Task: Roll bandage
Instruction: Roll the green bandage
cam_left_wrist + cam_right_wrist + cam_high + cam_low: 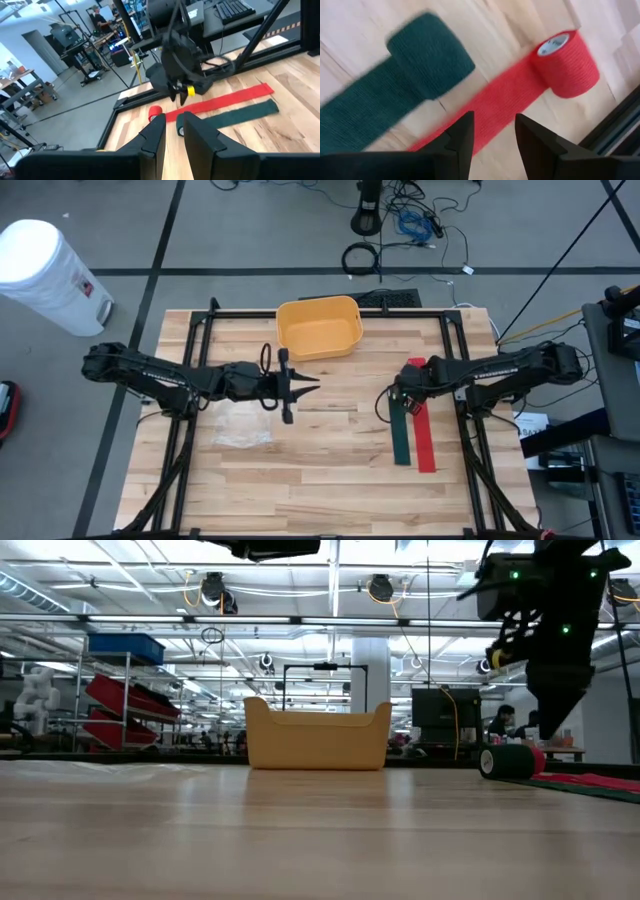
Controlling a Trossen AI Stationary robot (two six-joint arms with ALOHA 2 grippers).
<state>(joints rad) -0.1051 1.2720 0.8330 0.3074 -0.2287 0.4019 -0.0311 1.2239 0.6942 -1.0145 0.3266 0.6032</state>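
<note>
Two bandages, green and red, lie partly unrolled near the table's right edge; right gripper hovers narrowly open, empty. Left gripper narrowly open mid-table.

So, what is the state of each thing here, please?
green bandage: partly unrolled, strip flat on the table
red bandage: partly unrolled, strip flat
yellow bin: upright, looks empty
right end effector: open, above the bandages
left end effector: holding nothing
</note>
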